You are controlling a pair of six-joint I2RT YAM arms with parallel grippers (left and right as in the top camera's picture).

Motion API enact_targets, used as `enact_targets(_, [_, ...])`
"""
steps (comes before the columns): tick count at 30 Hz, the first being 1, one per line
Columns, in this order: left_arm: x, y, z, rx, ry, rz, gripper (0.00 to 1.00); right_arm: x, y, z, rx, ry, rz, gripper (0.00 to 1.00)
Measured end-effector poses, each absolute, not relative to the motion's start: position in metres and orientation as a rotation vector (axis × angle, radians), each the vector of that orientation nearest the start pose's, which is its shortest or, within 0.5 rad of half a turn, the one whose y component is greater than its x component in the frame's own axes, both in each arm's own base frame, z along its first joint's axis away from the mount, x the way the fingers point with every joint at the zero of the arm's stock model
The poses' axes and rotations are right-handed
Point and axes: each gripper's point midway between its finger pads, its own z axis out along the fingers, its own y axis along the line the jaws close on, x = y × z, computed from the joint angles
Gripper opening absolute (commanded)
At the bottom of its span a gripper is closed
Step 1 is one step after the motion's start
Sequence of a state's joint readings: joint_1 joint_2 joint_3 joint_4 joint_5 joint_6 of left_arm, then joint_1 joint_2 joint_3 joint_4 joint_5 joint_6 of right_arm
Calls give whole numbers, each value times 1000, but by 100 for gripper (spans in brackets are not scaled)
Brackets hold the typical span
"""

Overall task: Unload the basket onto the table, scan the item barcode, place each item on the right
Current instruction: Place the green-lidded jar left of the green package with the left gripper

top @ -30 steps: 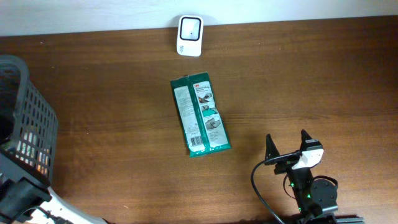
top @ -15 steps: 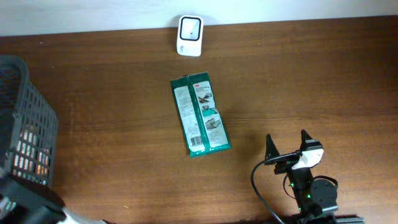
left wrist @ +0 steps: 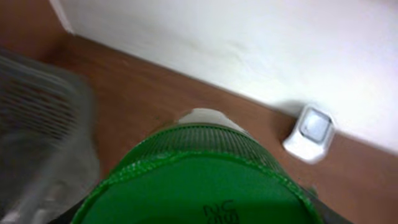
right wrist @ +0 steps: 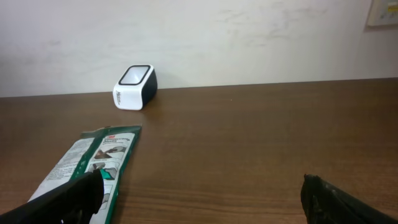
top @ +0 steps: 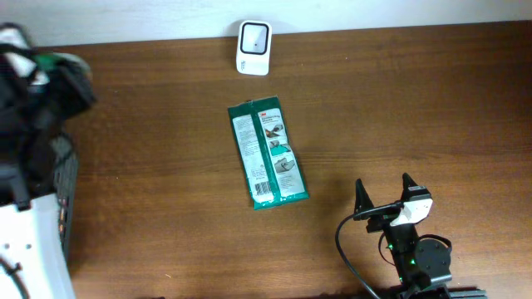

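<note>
1. One green-lidded container (left wrist: 205, 180) sits grasped in the left fingers (top: 73, 90), aloft over the worktop's (top: 416, 100) left end, well apart from the barcode scanner (top: 253, 37); presumably bound there.
2. Right fingers (top: 360, 193) released, spread wide, parked clear.

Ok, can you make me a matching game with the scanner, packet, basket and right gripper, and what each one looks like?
Things:
1 scanner
2 packet
3 basket
4 right gripper

Looks:
a open
b green, lying flat
c white
d dark mesh

Pairs: 1-c, 2-b, 3-d, 4-a
</note>
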State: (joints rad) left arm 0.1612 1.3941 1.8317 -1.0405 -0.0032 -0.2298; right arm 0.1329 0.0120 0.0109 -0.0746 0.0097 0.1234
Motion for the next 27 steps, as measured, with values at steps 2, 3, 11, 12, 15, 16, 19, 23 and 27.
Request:
enact_targets(2, [365,31,364,-359,2267,-72,55,244,31,158,0,1650,188,98])
enact_targets(3, [366,14,347,-315,2344,-90,55,244,31,158,0,1650,189,98])
enact_targets(11, [378,-68,192,-75,2805,-94,54,244,31,158,0,1650,189,98])
enact_targets(12, [381,-78,176,-49,2828,-94,54,244,31,158,0,1650,188,98])
enact_targets(15, [386,-104,136,7,2854,-105,54,244,31,158,-1,1651,188,98])
enact_targets(16, [388,-112,125,19,2852,-111,54,244,31,158,-1,1650,188,98])
enact_targets(19, [389,-126,100,42,2868,-116,55,244,31,158,0,1650,189,98])
enact_targets(23, [392,-134,72,19,2903,-112,55,244,31,158,0,1650,188,98])
enact_targets(27, [394,-135,50,-4,2938,-97,59,244,31,158,0,1650,188,98])
